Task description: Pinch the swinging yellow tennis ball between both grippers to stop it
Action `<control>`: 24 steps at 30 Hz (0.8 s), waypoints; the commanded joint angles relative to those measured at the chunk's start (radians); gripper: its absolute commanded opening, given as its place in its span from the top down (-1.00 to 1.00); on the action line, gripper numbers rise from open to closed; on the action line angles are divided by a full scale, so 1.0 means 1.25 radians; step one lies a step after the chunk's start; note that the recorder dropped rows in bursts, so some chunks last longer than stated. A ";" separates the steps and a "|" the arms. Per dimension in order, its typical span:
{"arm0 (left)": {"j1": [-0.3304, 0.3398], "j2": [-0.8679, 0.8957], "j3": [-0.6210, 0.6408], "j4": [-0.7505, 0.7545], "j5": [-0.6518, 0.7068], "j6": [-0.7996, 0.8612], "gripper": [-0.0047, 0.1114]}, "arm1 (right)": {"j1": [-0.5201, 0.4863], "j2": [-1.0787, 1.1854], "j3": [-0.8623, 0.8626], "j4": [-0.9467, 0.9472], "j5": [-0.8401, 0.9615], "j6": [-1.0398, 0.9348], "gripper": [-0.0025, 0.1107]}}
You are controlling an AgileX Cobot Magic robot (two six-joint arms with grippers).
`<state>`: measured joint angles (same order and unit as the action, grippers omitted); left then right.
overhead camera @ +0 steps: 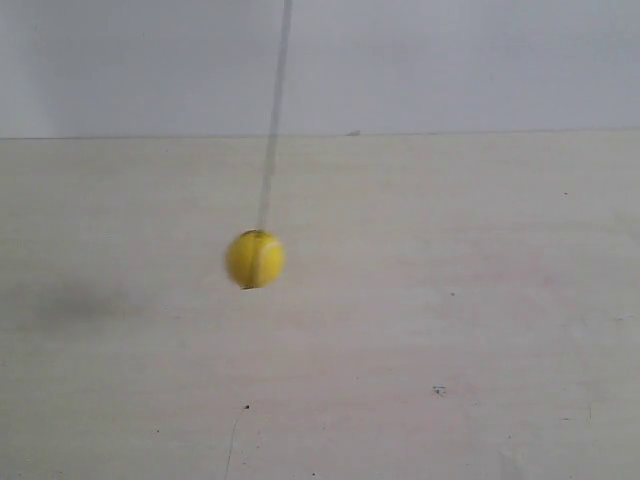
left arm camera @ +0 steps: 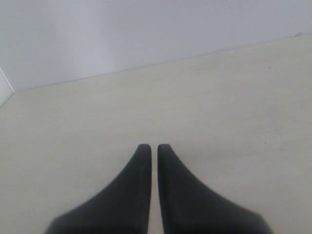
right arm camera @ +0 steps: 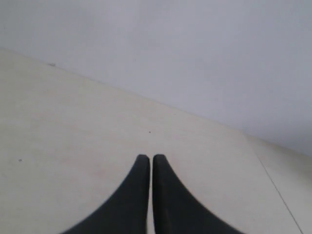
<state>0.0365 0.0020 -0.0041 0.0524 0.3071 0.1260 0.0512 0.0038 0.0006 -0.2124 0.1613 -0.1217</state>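
Observation:
The yellow tennis ball [overhead camera: 255, 259] hangs on a thin dark string [overhead camera: 273, 120] above the pale table, left of the middle of the exterior view, with a pale seam facing the camera. The string slants and looks blurred. Neither arm shows in the exterior view. In the left wrist view my left gripper [left arm camera: 154, 146] is shut, its two black tapered fingers nearly touching, with nothing between them. My right gripper [right arm camera: 148, 157] is likewise shut on nothing in the right wrist view. The ball appears in neither wrist view.
The pale wooden table [overhead camera: 450, 330] runs back to a grey-white wall [overhead camera: 450, 60]. A faint shadow [overhead camera: 75, 305] lies on the table at the exterior view's left. A table edge [right arm camera: 273, 185] shows in the right wrist view.

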 commanded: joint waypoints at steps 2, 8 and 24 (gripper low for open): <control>-0.002 -0.002 0.003 0.028 0.000 0.039 0.84 | 0.000 -0.003 0.000 0.043 -0.050 0.084 0.96; -0.002 -0.002 0.003 0.160 -0.011 0.134 0.84 | 0.000 -0.003 0.000 0.111 -0.056 0.179 0.96; -0.002 -0.002 0.003 0.090 -0.397 -0.131 0.84 | 0.000 -0.003 0.000 0.245 -0.178 0.235 0.96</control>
<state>0.0365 0.0020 -0.0041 0.1788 -0.0898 0.1200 0.0512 0.0038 0.0006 0.0837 -0.0277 0.1498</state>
